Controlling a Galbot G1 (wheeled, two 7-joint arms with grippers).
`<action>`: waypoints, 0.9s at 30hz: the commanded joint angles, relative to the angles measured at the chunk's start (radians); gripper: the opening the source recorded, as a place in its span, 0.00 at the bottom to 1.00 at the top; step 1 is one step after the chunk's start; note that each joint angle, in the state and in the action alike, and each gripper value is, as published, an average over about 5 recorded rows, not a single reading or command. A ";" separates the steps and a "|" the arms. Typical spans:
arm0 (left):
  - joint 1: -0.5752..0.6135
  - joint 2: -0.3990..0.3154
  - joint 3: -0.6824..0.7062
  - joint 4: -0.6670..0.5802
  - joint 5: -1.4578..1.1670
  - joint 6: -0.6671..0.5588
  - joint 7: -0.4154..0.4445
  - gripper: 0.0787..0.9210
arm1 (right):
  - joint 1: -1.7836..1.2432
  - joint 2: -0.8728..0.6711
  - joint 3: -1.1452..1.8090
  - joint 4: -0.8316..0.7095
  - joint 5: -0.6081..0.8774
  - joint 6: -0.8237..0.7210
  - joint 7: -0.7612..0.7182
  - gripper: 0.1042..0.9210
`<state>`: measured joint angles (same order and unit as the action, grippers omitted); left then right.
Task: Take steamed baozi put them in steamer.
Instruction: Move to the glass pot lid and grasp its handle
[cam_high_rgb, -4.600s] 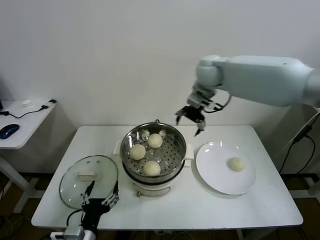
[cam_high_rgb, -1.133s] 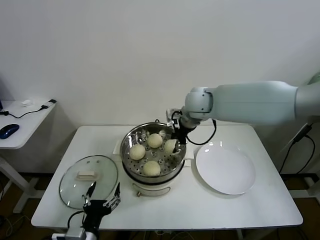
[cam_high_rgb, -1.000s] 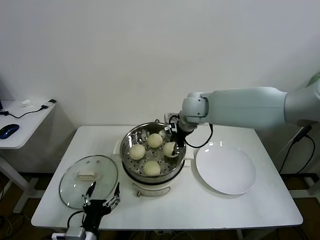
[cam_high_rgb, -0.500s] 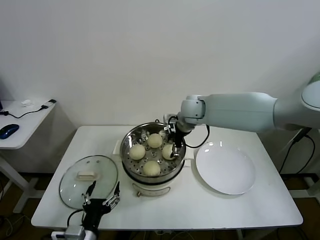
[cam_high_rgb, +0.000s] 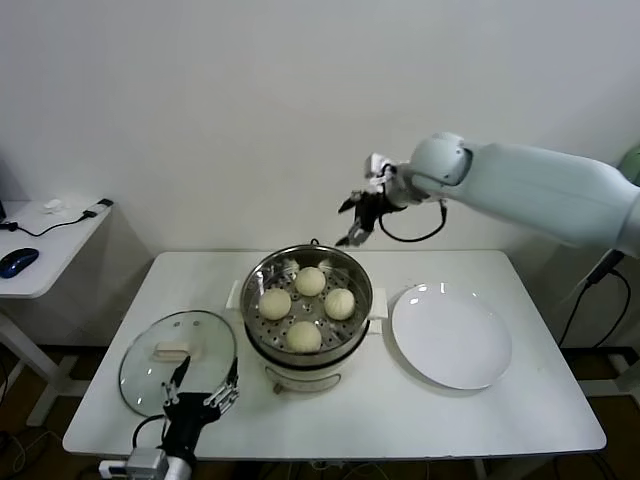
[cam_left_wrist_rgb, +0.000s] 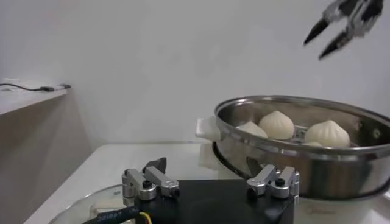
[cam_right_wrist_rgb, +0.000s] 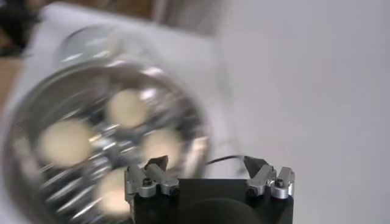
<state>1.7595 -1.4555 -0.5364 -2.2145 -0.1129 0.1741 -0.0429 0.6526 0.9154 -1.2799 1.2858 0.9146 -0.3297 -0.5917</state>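
Buns (cam_high_rgb: 304, 303), four in the steamer (cam_high_rgb: 308, 305), look soft, light, easily dented, best pinched gently across the sides; right end effector (cam_high_rgb: 357, 220) spread wide, empty, above; left end effector (cam_high_rgb: 203, 400) wide, empty, by surface edge.

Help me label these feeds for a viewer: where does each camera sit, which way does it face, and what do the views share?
Head view: high on the robot, facing forward and down at the table; shows the open right gripper raised above the steamer and the open left gripper low by the lid.
Left wrist view: near table height, facing sideways at the steamer wall; shows its own fingers.
Right wrist view: above, facing down into the steamer; shows its own fingers.
Shared: the steamer and baozi appear in all three.
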 joint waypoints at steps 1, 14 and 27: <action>-0.054 0.013 -0.015 0.018 -0.040 -0.020 -0.014 0.88 | -0.524 -0.367 0.684 0.094 -0.110 0.100 0.442 0.88; -0.117 0.059 -0.044 0.100 0.012 -0.110 -0.010 0.88 | -1.867 -0.075 1.891 0.356 -0.406 0.327 0.546 0.88; -0.109 0.084 -0.060 0.164 0.308 -0.247 -0.100 0.88 | -2.155 0.276 1.935 0.322 -0.486 0.614 0.524 0.88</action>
<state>1.6528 -1.3864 -0.5883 -2.0919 -0.0096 0.0107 -0.0744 -0.9842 0.9475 0.3040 1.5671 0.5247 0.0812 -0.1092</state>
